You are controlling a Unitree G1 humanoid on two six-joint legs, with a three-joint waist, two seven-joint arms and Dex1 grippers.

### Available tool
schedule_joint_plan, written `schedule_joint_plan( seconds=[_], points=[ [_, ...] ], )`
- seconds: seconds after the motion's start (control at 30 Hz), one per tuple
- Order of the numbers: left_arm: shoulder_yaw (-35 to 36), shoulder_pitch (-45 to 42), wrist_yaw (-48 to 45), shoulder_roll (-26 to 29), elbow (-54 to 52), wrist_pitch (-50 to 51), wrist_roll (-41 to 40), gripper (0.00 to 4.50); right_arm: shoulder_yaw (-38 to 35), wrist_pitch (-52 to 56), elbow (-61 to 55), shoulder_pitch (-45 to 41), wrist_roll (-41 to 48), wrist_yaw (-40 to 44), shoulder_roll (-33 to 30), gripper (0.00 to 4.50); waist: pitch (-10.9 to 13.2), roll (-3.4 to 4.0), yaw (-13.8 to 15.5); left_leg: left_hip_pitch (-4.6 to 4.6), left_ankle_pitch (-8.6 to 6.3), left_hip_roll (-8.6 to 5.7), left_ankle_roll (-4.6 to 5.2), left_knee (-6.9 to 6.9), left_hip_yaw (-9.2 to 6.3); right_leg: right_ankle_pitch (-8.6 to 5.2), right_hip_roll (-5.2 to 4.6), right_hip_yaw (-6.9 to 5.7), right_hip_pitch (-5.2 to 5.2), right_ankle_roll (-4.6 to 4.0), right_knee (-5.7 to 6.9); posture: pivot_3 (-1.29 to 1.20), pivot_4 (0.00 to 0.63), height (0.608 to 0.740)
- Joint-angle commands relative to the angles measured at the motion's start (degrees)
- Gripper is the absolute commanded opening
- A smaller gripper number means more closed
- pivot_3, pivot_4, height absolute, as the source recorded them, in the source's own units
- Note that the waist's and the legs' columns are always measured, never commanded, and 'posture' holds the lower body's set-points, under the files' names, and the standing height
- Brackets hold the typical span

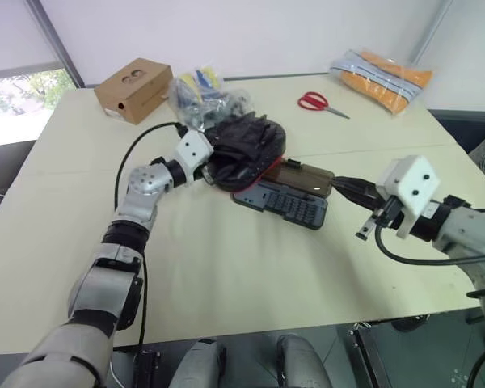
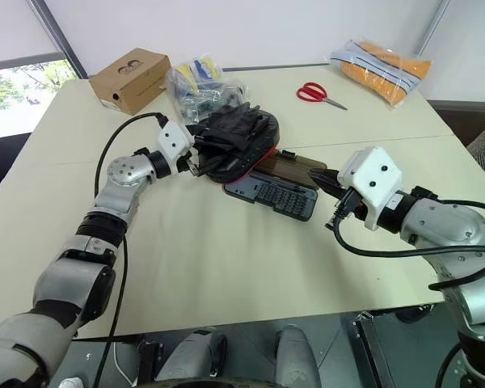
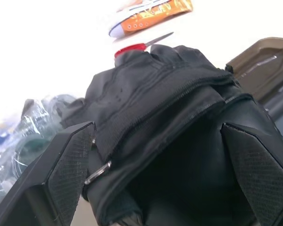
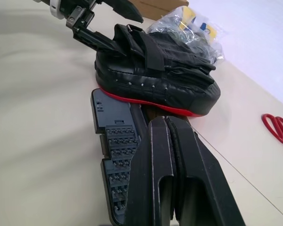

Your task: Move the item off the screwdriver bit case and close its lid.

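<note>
The item, a bulky black padded mitt (image 1: 246, 145) with a red rim, lies across the back left part of the screwdriver bit case (image 1: 287, 204), a flat dark grey tray with rows of bits. The smoky brown lid (image 1: 305, 178) lies open behind the tray, partly under the mitt. My left gripper (image 3: 165, 174) is open at the mitt's left end, with one finger pad (image 3: 75, 165) on each side of the black padding (image 3: 170, 108). My right gripper (image 4: 170, 160) is shut and empty. It hovers just right of the case and points at it.
A brown cardboard box (image 1: 133, 89) stands at the back left, with a clear bag of small parts (image 1: 196, 93) just behind the mitt. Red scissors (image 1: 319, 103) and an orange packet (image 1: 381, 77) lie at the back right. A seam (image 1: 388, 149) crosses the table.
</note>
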Motion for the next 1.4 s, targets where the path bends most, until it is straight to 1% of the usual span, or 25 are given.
schedule_joint_plan(
  seconds=[0.03,0.23,0.57,0.8,0.93,1.03,1.27,1.4],
  points=[
    [1.44,-1.45,-0.61,0.23,0.45,-0.48,-0.77,4.49,-1.47,-0.06,-2.64,0.24,-0.04,-0.62,0.04,0.0,0.0,0.0,0.0,0.0,0.0,0.0,0.0,0.0,0.0,0.0,0.0,0.0,0.0,0.0,0.02,0.0,0.15,0.74],
    [2.37,-1.72,-0.9,0.74,0.61,-0.14,-1.04,4.49,-1.57,0.22,-2.88,0.36,-0.03,-0.7,-0.12,0.0,0.0,0.0,-0.1,0.0,0.0,0.0,0.0,0.02,0.01,0.0,0.0,0.0,-0.07,0.0,0.15,0.0,0.15,0.74],
    [2.14,-4.64,5.9,0.04,7.63,-1.11,1.64,4.49,-1.06,-0.01,-2.45,-0.26,-0.4,-0.81,-0.06,0.0,0.0,0.0,-0.07,0.01,0.0,0.0,0.0,0.04,0.02,0.0,0.0,0.0,-0.08,0.0,0.21,0.0,0.15,0.74],
    [1.67,-6.64,8.1,-2.34,12.18,-0.92,1.99,4.49,-0.83,0.1,-2.63,-0.28,-0.57,-1.25,0.16,0.0,-0.01,-0.02,0.06,0.01,0.01,-0.02,-0.01,0.09,0.01,0.0,0.0,0.0,-0.08,0.0,0.23,0.0,0.15,0.74],
    [1.73,-7.16,7.43,-3.61,13.91,-1.13,2.27,4.49,-0.83,0.19,-2.78,-0.35,-0.52,-1.56,0.24,0.0,-0.02,-0.02,0.06,0.01,0.01,-0.02,0.0,0.1,0.01,0.0,0.0,0.0,-0.07,0.0,0.27,0.0,0.15,0.74],
    [2.1,-7.38,6.97,-4.2,14.07,-0.63,1.99,3.63,-0.84,0.22,-2.88,-0.32,-0.59,-1.86,0.2,0.0,-0.02,-0.02,0.12,0.01,0.01,-0.04,-0.01,0.13,0.01,0.0,-0.01,0.0,-0.06,0.0,0.29,0.0,0.15,0.74],
    [2.19,-7.04,6.81,-4.41,14.86,-0.46,2.63,0.05,-1.19,0.4,-3.23,0.13,-0.53,-2.24,0.1,0.0,-0.02,-0.02,-0.15,0.03,0.01,-0.04,-0.01,0.16,0.01,0.0,-0.02,0.0,-0.07,0.0,0.32,0.0,0.15,0.74],
    [2.57,-6.85,7.37,-4.14,14.59,-0.86,2.76,0.05,-0.96,0.35,-3.14,0.03,-0.55,-2.33,0.13,0.0,-0.02,-0.02,-0.05,0.02,0.01,-0.04,-0.01,0.16,0.02,0.0,-0.02,0.0,-0.07,0.0,0.32,0.0,0.15,0.74]
  ],
)
